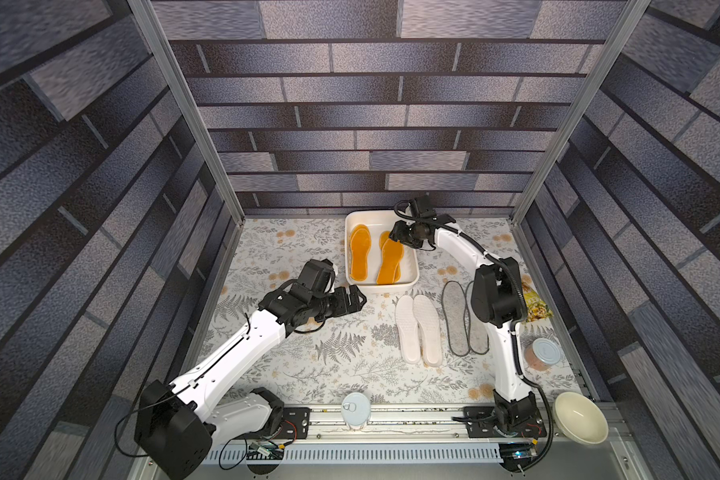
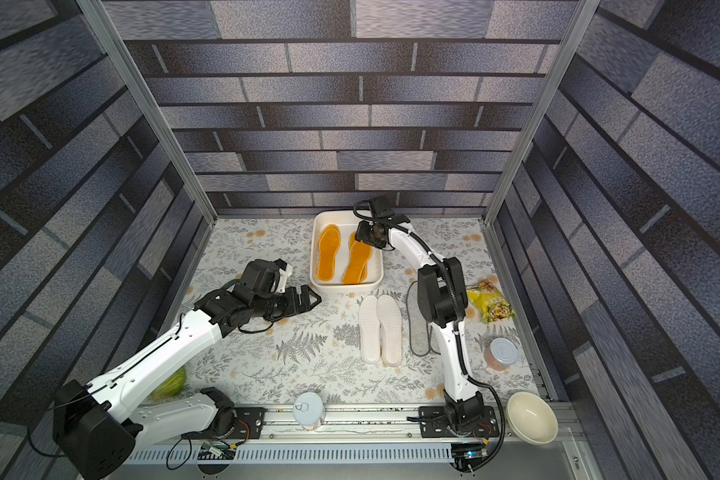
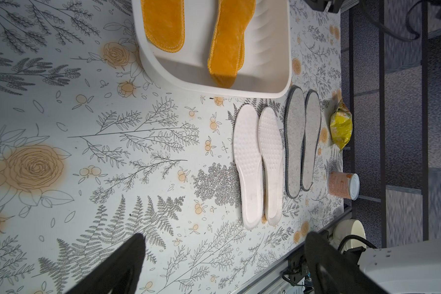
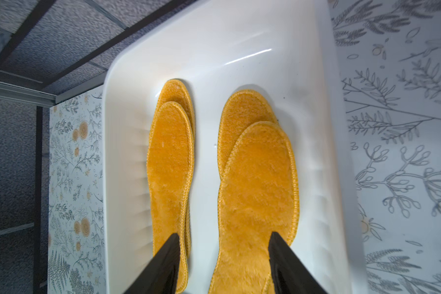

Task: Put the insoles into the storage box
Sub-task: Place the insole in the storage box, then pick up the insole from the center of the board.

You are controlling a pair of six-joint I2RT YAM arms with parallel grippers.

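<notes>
Left gripper (image 1: 353,297) hangs well above the flowered desk (image 1: 292,365), jaws spread wide with nothing between them, just left of the near corner of the storage box (image 1: 381,287). The left wrist view shows its dark fingers (image 3: 127,262) framing bare desk. Beneath that arm, in a top view, a green melon-like thing (image 2: 171,384) peeks out. At the front rail stands a tin can (image 1: 355,409) with a ring-pull lid.

The storage box sits at the far middle of the desk, close to the back wall. All four orange insoles (image 1: 359,253) lie inside it, in two stacks of two. The left stack (image 4: 168,165) lies nearly squared up. The right stack (image 4: 257,178) has its upper insole offset toward the near wall and a little askew over the lower one. Over the box hovers the right gripper (image 4: 224,235), jaws apart and gripping nothing. One finger stands above the edge of the left stack, the other above the top insole of the right stack. Neither finger touches the fabric.

In front of the box, on the desk, the two white foam insoles (image 1: 406,328) lie side by side, touching, lengthwise toward the box. Just right of them lie the two grey felt insoles (image 3: 294,142), also side by side. In both top views the right arm hides part of the outer one. Farther right, near the desk's edge, are a yellow snack bag (image 1: 535,305) and a pink-labelled can (image 1: 543,353). A cream bowl (image 1: 580,417) sits at the front right corner.
</notes>
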